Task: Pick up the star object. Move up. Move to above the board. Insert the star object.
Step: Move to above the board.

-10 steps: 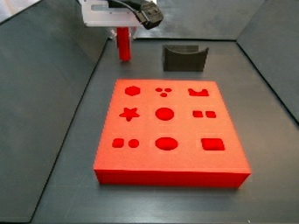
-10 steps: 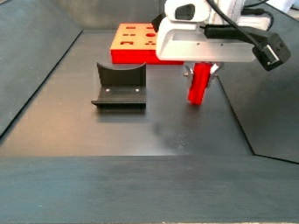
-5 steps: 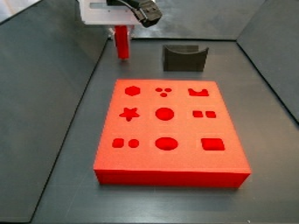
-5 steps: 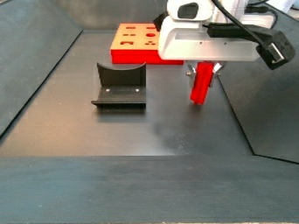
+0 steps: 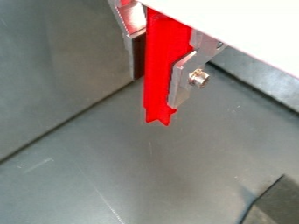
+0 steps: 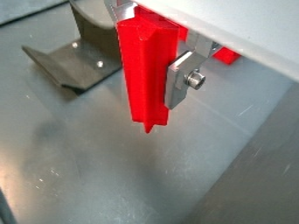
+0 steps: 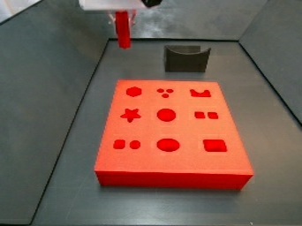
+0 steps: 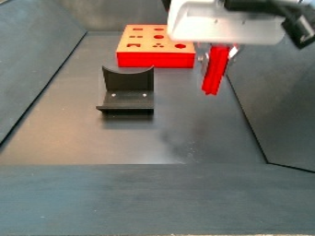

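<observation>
The hand (image 6: pixel 158 66) grips the star (image 6: pixel 145 74) upright between its silver fingers (image 6: pixel 184 79), clear of the worktop (image 7: pixel 71 132) and well apart from the board (image 7: pixel 171 128). Carrying it to the star hole (image 7: pixel 131 115) could go wrong: if the peg's points are turned off from the hole's, it would catch on the rim. The hand's top is cut off in both side views, and its far finger is mostly hidden in the wrist views
</observation>
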Robot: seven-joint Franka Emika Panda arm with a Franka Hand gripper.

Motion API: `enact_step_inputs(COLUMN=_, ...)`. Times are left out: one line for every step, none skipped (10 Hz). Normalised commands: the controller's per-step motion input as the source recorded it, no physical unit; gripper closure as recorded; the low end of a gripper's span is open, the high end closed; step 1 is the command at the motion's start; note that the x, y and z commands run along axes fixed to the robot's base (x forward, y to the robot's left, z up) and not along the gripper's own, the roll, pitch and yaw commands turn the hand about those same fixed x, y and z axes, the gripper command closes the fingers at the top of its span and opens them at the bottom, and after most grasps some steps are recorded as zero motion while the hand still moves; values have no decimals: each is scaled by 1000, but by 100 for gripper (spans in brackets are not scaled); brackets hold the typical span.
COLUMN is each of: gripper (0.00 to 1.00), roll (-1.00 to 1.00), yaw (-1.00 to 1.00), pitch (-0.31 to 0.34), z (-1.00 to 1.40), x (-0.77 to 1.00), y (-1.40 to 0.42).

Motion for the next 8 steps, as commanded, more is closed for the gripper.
enact_step_inputs(gripper=100, roll=1, yaw=197, pitch=-63, z=1000, x=-126, y=262)
enact_step_inputs(gripper=100, roll=15, yaw=191, pitch=-62, z=1000, x=-134, y=273)
enact_step_inputs(gripper=100, roll=27, yaw=129, pitch=-48, z=1000, x=-135, y=240)
enact_step_inputs(gripper=100, roll=37, yaw=91, pitch=-39, z=1000, x=-129, y=219)
enact_step_inputs(gripper=100, roll=60, yaw=29, pitch=4, z=1000, x=-119, y=184)
enact_step_inputs(gripper=100, roll=66, yaw=9, pitch=24, z=1000, x=-108, y=157)
enact_step_inputs(gripper=100, roll=69, yaw=8, pitch=35, z=1000, x=-101, y=133)
enact_step_inputs(gripper=100, roll=73, yaw=10, pitch=44, z=1000, x=-92, y=117)
